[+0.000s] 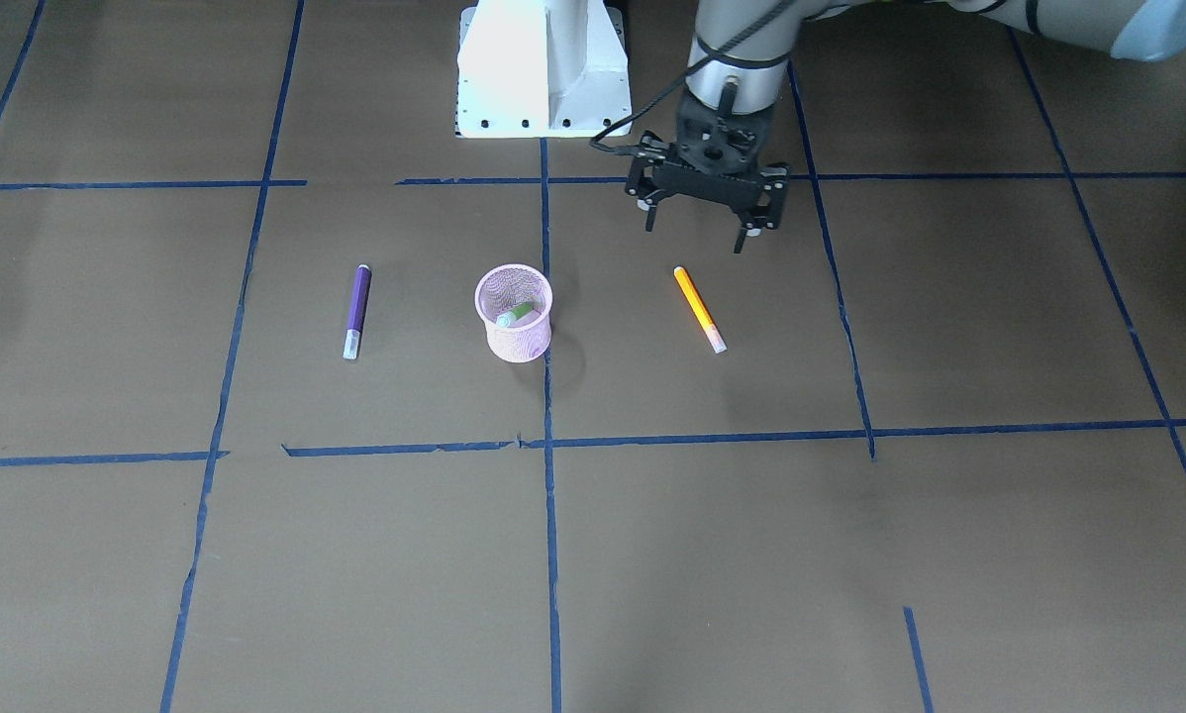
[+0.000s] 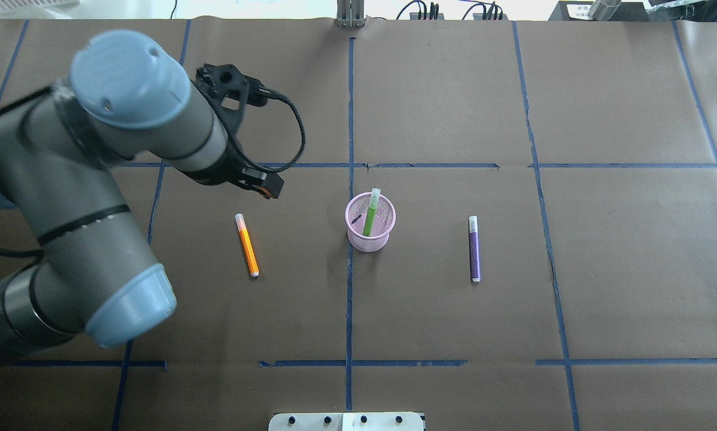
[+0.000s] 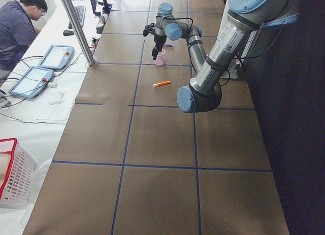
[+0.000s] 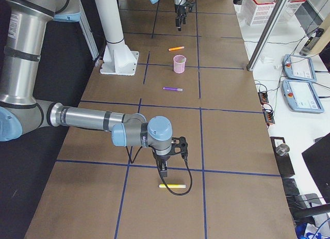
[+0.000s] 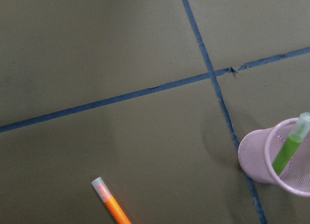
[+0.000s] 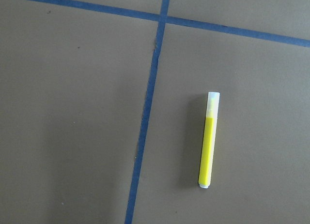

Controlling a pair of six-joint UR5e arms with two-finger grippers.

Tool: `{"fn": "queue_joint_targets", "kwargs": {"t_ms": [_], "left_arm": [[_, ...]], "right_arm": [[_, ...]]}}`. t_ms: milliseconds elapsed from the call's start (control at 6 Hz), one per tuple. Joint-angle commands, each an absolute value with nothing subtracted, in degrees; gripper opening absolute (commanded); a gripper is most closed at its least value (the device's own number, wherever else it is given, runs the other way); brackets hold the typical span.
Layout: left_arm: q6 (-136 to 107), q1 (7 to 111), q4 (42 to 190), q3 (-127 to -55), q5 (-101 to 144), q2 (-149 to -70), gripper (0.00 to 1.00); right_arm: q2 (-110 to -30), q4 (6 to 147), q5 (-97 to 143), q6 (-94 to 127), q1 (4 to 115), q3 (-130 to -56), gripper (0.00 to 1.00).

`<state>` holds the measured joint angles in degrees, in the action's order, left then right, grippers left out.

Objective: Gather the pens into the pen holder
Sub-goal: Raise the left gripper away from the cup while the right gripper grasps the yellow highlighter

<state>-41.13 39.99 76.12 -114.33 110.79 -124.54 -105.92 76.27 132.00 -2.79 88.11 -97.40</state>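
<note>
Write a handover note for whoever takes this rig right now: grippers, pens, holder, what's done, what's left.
Left gripper: open, empty, above the table near the orange pen.
Right gripper: far down the table, by a yellow pen; open.
Done: green pen stands in the holder.
Left: orange pen and purple pen lie flat on either side of the holder; the yellow pen too, if it counts.
</note>
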Motion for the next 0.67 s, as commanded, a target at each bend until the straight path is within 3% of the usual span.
{"fn": "queue_joint_targets", "kwargs": {"t_ms": [0, 500], "left_arm": [[-37.1, 42.0, 76.2, -115.2, 113.0, -121.6, 1.0], [-37.1, 42.0, 76.2, -115.2, 112.9, -121.5, 1.0]], "right_arm": [[-106.0, 57.1, 131.8, 8.3, 86.9, -85.5, 0.98], [-97.9, 52.4, 127.6, 13.5, 81.0, -73.4, 0.77]]}}
